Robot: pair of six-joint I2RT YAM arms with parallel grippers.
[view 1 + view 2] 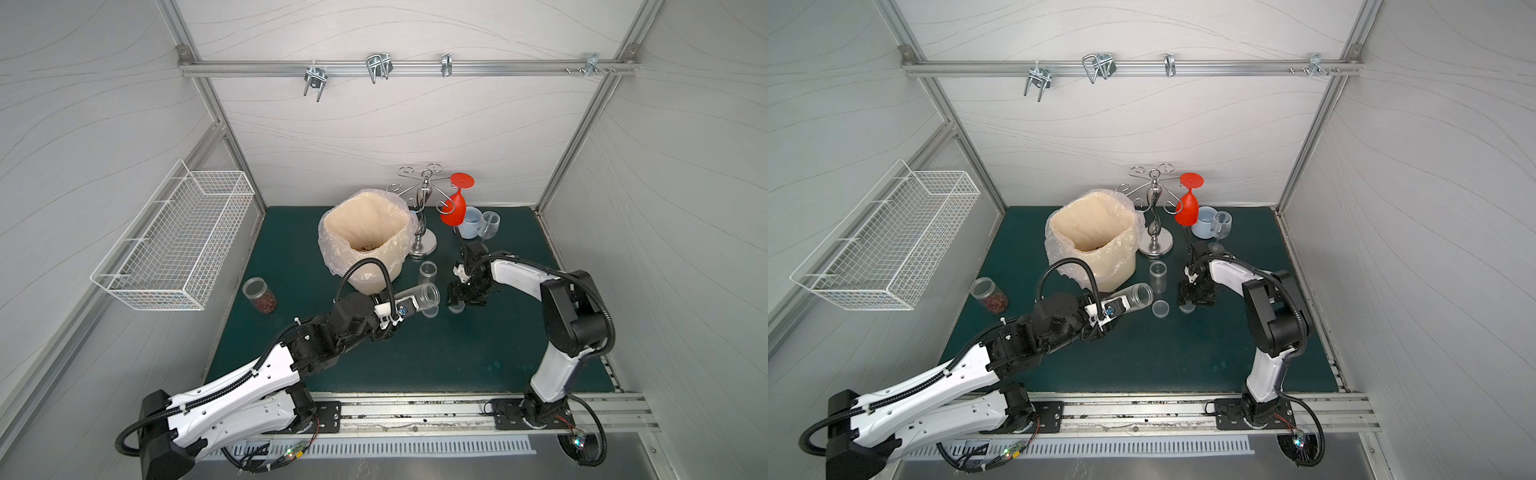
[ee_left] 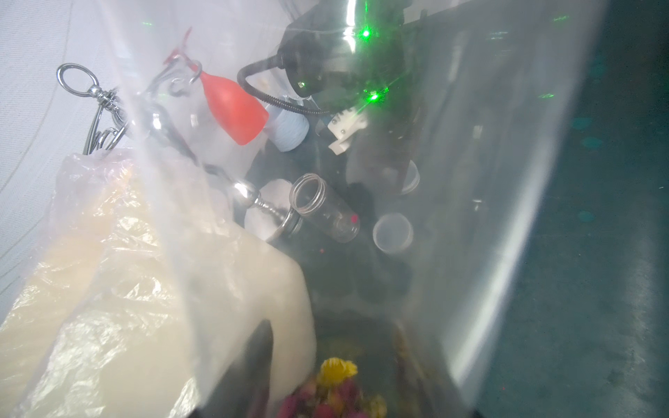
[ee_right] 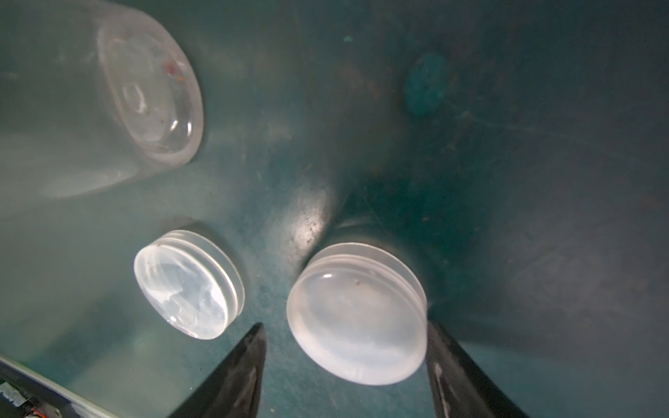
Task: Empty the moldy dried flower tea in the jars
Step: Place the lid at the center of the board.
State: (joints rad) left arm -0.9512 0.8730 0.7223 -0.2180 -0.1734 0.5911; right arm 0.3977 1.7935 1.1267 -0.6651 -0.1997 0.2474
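Note:
My left gripper (image 1: 406,306) is shut on the base of the tall narrow jar (image 1: 426,296), which lies tilted with its open mouth toward the right, beside the bin. Dried flower tea (image 2: 333,387), pink and yellow, sits at the jar's base between the fingers. My right gripper (image 3: 344,325) hangs open over a translucent lid (image 3: 356,315) lying on the mat; one finger stands clear of it. A second lid (image 3: 188,286) lies beside it. The short narrow jar (image 1: 428,272) stands open and nearly empty. The wider jar (image 1: 259,295) at the left holds reddish tea.
A beige bin (image 1: 399,237) with a plastic liner stands mid-table, with a few tea bits at its bottom. Behind it are a chrome glass rack (image 1: 424,208), a hanging red glass (image 1: 455,208), a pale blue mug (image 1: 469,222) and a clear wine glass (image 1: 490,224). A wire basket (image 1: 174,237) hangs on the left wall.

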